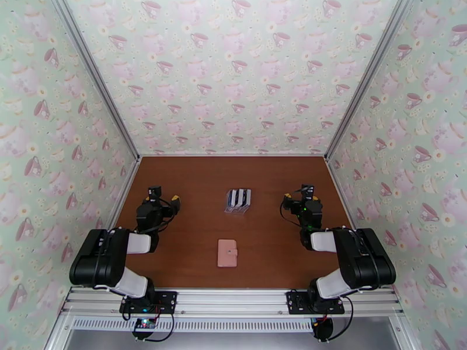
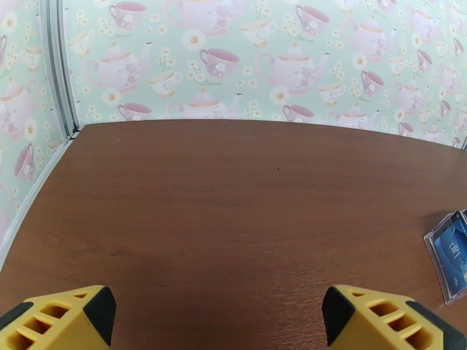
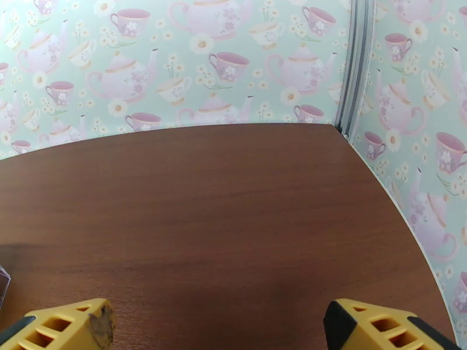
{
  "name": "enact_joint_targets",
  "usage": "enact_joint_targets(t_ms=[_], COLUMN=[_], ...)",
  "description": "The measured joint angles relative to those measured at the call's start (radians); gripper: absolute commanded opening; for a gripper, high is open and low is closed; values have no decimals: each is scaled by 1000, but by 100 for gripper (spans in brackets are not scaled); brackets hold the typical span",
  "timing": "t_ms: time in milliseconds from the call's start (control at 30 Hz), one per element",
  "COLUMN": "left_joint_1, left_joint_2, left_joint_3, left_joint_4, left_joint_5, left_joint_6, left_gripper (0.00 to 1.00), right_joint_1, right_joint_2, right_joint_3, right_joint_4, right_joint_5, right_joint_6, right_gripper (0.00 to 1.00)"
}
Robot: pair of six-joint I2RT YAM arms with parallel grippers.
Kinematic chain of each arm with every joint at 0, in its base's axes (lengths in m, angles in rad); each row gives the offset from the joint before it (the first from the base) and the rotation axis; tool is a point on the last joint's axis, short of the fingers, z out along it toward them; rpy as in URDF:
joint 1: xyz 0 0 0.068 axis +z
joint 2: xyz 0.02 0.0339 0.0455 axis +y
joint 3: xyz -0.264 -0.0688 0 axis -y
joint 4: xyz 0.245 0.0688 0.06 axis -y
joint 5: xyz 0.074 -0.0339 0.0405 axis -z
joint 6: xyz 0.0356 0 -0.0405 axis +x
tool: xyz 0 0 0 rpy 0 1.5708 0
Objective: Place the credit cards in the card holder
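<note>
Wood-brown table [image 1: 192, 228]: grained laminate, matte, bare over most of its area, soft light patches in both wrist views
Walls [image 1: 233, 83]: mint-green paper printed with pink teapots, cups and daisies, closing the left, right and far sides
Frame posts [image 1: 100, 83]: grey aluminium, one running up from each far corner of the table
Front rail [image 1: 233, 298]: aluminium, along the near edge, both arm bases bolted to it
Rack [image 1: 236, 211]: clear slotted plastic, middle of the table, between the two grippers and apart from both
Credit cards [image 1: 238, 198]: on edge in the rack slots, black and white stripes from above; the left wrist view catches a grey-blue card face behind clear plastic at its right edge
Card holder [image 1: 227, 252]: dusty pink, closed, lying flat, snap tab on its right side; centre of the table toward the near edge, nearer than the rack and well apart from it
Left gripper [image 2: 219, 322]: released, yellow fingertips [image 2: 64, 319] spread wide with bare table between them; sits on the left part of the table, left of the rack, grasping nothing; cannot tell whether the tips rest on the wood
Right gripper [image 3: 219, 328]: released, yellow fingertips [image 3: 385, 325] spread just as wide over bare table; on the right part of the table, right of the rack, grasping nothing; a dark scuff on the inner face of its left tip; contact with the wood cannot be told
</note>
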Motion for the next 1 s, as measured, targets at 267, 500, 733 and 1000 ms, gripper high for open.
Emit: enact_joint_targets(t_ms=[267, 500, 733, 1000], left_joint_1=[0, 0, 4, 10], left_joint_2=[0, 0, 0, 0], left_joint_3=[0, 0, 0, 0], left_joint_4=[0, 0, 0, 1], left_joint_5=[3, 4, 8, 23], left_joint_6=[3, 3, 3, 3], left_gripper=[100, 100, 100, 100], right_joint_1=[0, 0, 0, 0], right_joint_2=[0, 0, 0, 0], right_joint_3=[0, 0, 0, 0], right_joint_4=[0, 0, 0, 0], right_joint_5=[0, 0, 0, 0], right_joint_6=[0, 0, 0, 0], right_gripper=[100, 100, 100, 100])
